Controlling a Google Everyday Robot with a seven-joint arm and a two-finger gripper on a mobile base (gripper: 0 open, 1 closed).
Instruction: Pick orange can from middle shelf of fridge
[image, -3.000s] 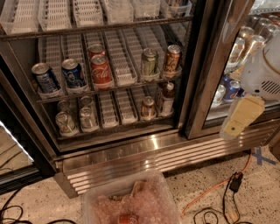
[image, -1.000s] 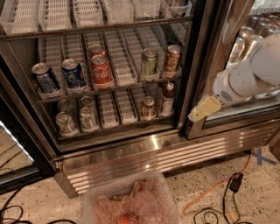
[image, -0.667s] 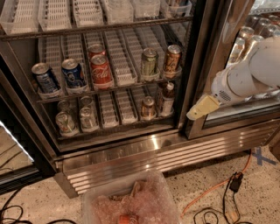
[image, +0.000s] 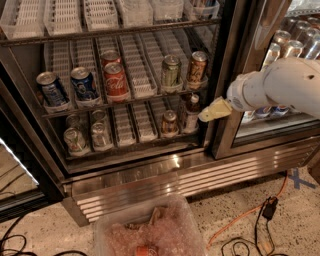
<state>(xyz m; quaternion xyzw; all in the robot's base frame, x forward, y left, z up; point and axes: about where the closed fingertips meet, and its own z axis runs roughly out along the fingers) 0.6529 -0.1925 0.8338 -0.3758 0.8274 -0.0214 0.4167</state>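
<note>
Movement: the gripper (image: 214, 111) has been carried leftward and downward since three seconds ago, away from the front of the right-hand glass door (image: 287, 50) and over to the edge of the open compartment. The cans are seen where they were.
Gripper position: it is held in front of the dark door post, just right of the brown bottle (image: 192, 113). In the picture it sits lower than the orange can and to its right, and nothing is touched.
Gripper state: this cannot be told, as only a pale yellowish tip is shown.
Arm: the white arm (image: 280, 85) is stretched in from the right, across the glass door.
Orange can: the orange can (image: 196, 67) is stood upright at the front of the right-hand end of the middle shelf (image: 145, 100), well apart from the gripper.
Neighbour: a green-and-silver can (image: 171, 71) is set just beside it on the left.
Rest of the shelf: a red cola can (image: 116, 80) is placed mid-shelf with a second can behind it, and two blue cans (image: 84, 83) are lined up at the left, all in white slotted lanes.
Lower shelf: clear and silver cans (image: 75, 140) are grouped at the left, and one small can (image: 169, 122) is stood beside the brown bottle.
Fridge: the fridge (image: 175, 180) is shown open on the left side, with its ribbed steel base panel catching the light.
Floor: a clear plastic bin (image: 107, 232) is set before the base, and an orange cable (image: 240, 217) is trailed to the right.
</note>
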